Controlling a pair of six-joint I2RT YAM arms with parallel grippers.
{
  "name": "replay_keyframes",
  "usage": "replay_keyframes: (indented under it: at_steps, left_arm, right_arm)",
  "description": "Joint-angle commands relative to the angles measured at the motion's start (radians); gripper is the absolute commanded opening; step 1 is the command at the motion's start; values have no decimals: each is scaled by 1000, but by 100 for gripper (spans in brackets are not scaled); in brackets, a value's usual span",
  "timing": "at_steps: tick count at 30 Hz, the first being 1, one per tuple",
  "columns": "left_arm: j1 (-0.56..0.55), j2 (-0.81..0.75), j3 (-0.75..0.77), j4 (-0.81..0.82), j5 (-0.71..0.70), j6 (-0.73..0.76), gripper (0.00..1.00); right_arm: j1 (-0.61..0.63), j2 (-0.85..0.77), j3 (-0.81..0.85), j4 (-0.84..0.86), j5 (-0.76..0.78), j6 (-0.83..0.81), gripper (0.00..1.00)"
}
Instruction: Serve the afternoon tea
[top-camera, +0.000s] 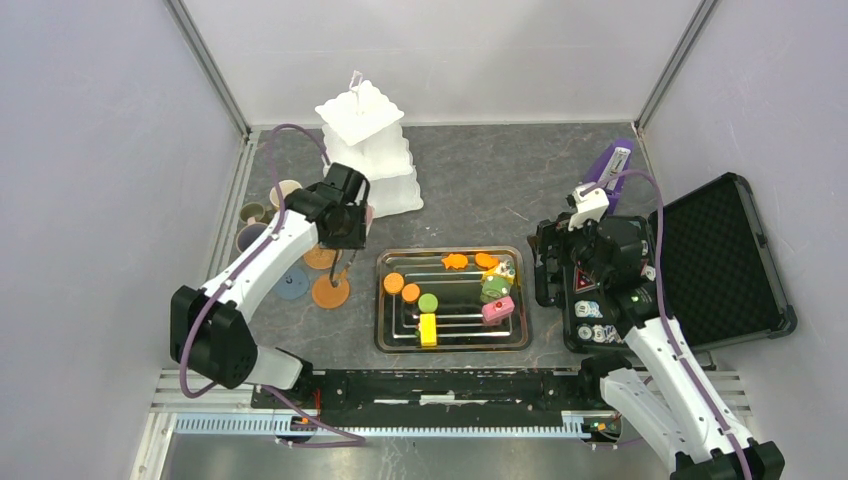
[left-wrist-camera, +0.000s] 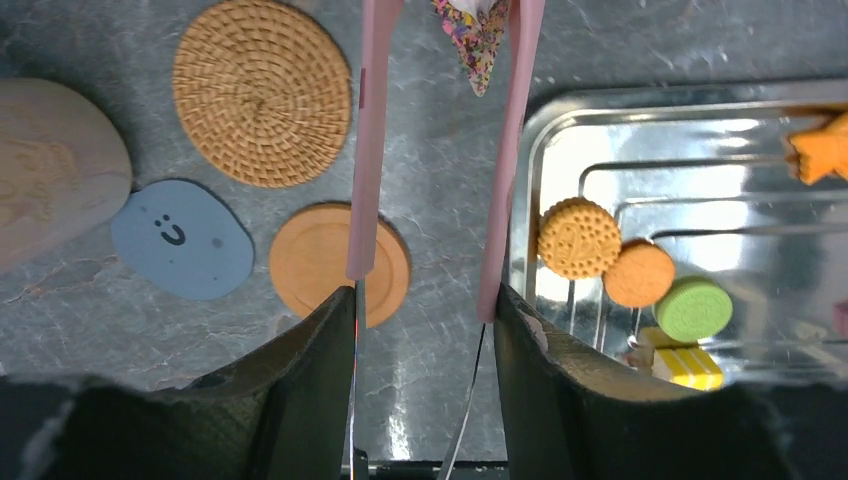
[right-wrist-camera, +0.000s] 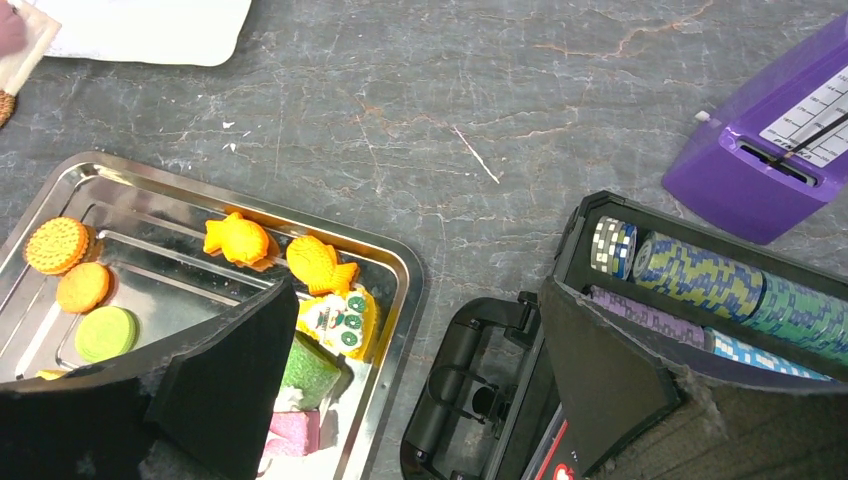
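My left gripper (top-camera: 340, 232) (left-wrist-camera: 425, 300) is shut on pink tongs (left-wrist-camera: 368, 150). The tongs' tips pinch a sprinkled toy cake wedge (left-wrist-camera: 478, 40) above the table, left of the steel tray (top-camera: 452, 345) (left-wrist-camera: 560, 110). The tray holds orange biscuits (left-wrist-camera: 578, 237) and a green biscuit (left-wrist-camera: 693, 308), plus toy cakes (top-camera: 497, 310) (right-wrist-camera: 340, 320). The white three-tier stand (top-camera: 368, 150) is behind the left gripper. Mugs (top-camera: 285, 190) stand at the far left. My right gripper (top-camera: 590, 255) (right-wrist-camera: 415, 290) is open and empty over the black case's handle.
Coasters lie left of the tray: woven (left-wrist-camera: 262, 92), blue (left-wrist-camera: 180, 238), orange (left-wrist-camera: 315, 255). The open black case (top-camera: 700, 260) with poker chips (right-wrist-camera: 700, 275) is at the right. The purple metronome (top-camera: 610, 165) (right-wrist-camera: 770, 150) stands behind it. Walls close in on both sides.
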Motion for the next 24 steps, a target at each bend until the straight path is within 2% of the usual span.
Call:
replay_keyframes:
  at_steps: [1,15,24]
  left_arm:
    - [68,-51,-20,109,-3,46,20]
    - [185,-15,-55,267,-32,12,20]
    - [200,55,-52,305,-35,7,20]
  right_arm:
    - [-4,0,28,41,-19,-9,98]
    - [-4,-11,31,36,-27,-7,98]
    - [-4,-12,41,44,-32,2,98]
